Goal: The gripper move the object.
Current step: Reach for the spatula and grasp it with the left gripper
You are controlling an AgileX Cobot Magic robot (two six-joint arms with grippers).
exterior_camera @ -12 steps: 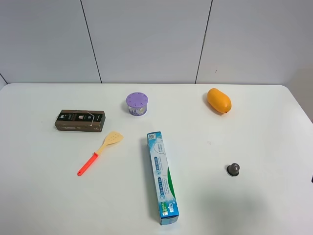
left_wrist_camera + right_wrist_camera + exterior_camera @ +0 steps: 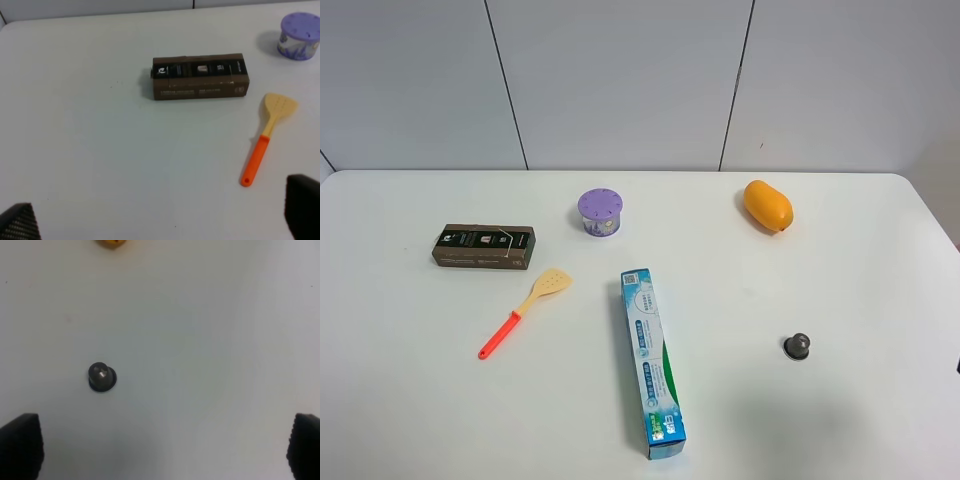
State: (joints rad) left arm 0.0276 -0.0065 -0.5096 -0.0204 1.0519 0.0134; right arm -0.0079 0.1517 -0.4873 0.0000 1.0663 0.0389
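The toy spatula (image 2: pixel 525 311), with a pale yellow slotted blade and a red-orange handle, lies flat on the white table (image 2: pixel 440 400) left of centre. It also shows in the left wrist view (image 2: pixel 267 137). Neither arm shows in the exterior high view. My left gripper (image 2: pixel 160 220) is open and empty, with its fingertips (image 2: pixel 302 210) far apart and well short of the spatula. My right gripper (image 2: pixel 160 450) is open and empty above bare table, with its fingertips (image 2: pixel 20 442) wide apart.
A dark brown box (image 2: pixel 483 246) lies behind the spatula. A purple round container (image 2: pixel 599 211) stands at the back. A long blue-green box (image 2: pixel 651 360) lies in the middle. An orange mango (image 2: pixel 767 205) is at the back right. A small dark knob (image 2: pixel 797 346) sits on the right.
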